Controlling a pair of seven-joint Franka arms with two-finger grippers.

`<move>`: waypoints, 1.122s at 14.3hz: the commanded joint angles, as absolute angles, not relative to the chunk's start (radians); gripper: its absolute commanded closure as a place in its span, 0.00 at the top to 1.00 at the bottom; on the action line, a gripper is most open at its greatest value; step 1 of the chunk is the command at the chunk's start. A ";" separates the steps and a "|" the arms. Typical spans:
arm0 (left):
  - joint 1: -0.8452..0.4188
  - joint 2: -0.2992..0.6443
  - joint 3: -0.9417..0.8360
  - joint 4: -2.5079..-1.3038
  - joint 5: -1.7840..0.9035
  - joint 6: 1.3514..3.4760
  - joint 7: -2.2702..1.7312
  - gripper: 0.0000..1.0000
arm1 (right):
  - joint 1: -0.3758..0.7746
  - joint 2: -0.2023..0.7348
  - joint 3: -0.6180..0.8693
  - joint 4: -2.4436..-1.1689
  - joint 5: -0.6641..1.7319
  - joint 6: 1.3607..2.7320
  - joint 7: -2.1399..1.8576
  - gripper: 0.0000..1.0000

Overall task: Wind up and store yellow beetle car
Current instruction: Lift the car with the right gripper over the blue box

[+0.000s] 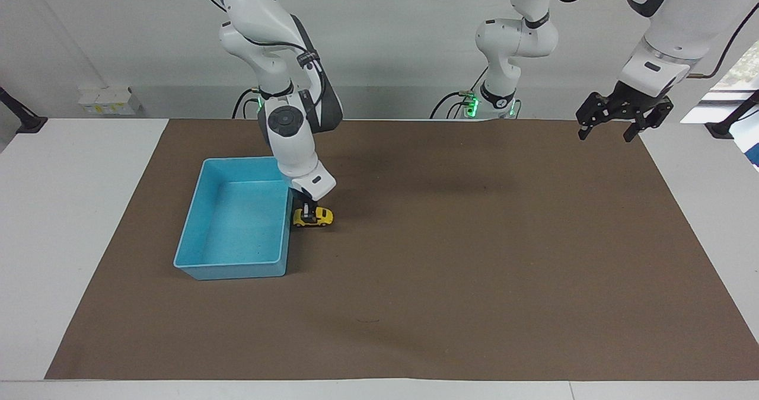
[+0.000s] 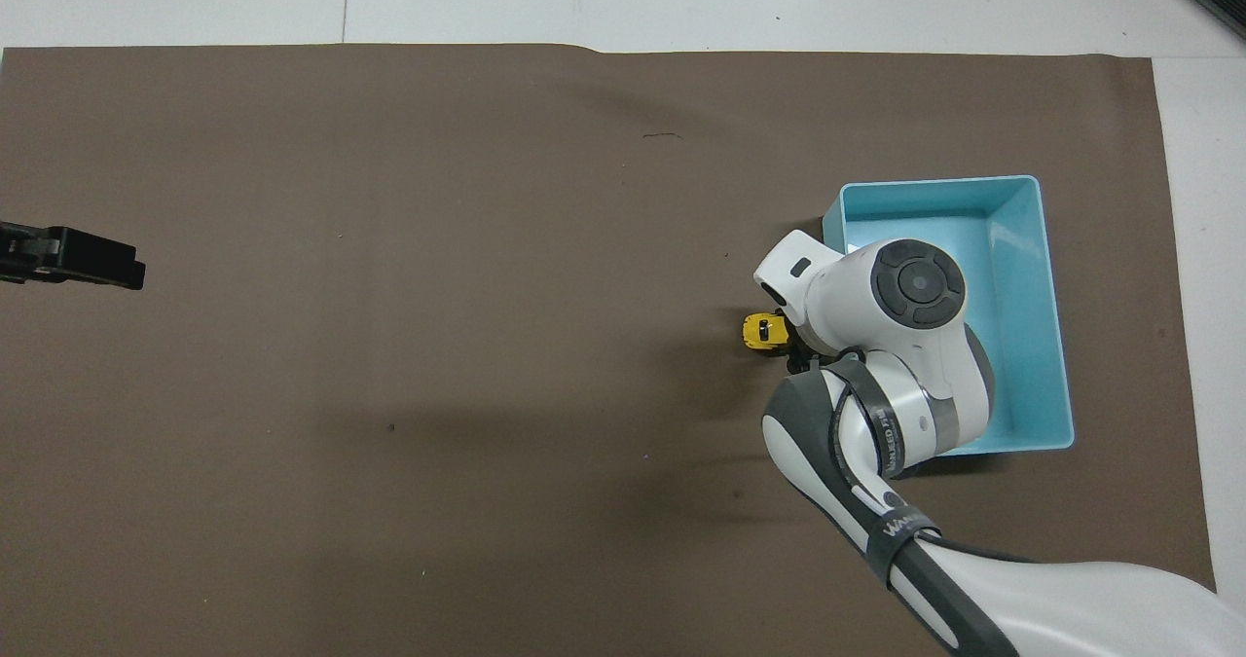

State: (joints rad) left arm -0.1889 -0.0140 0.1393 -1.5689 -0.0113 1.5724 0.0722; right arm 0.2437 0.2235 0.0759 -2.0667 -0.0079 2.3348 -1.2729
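Observation:
The yellow beetle car stands on the brown mat right beside the blue bin, on the bin's side toward the left arm's end. My right gripper reaches straight down and is shut on the car's roof. In the overhead view the car peeks out from under the right wrist, and the fingers are hidden there. My left gripper waits open, raised over the mat's corner at the left arm's end, seen also as a left gripper tip at the overhead view's edge.
The blue bin has nothing in it; the right arm covers part of it from above. A brown mat spreads over the white table. Small white boxes sit at the wall.

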 commanded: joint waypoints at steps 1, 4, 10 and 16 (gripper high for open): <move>-0.178 -0.011 0.129 -1.557 0.011 1.554 0.061 1.00 | 0.244 0.235 0.080 -1.991 -0.014 2.278 -1.292 0.20; -0.178 -0.011 0.130 -1.559 0.011 1.554 0.061 1.00 | 0.245 0.233 0.081 -1.924 -0.003 2.202 -1.290 0.20; -0.178 -0.011 0.130 -1.557 0.012 1.554 0.061 1.00 | 0.242 0.215 0.089 -1.818 0.009 2.077 -1.279 0.20; -0.178 -0.011 0.130 -1.557 0.011 1.554 0.061 1.00 | 0.158 0.155 0.075 -1.792 0.012 1.947 -1.360 0.20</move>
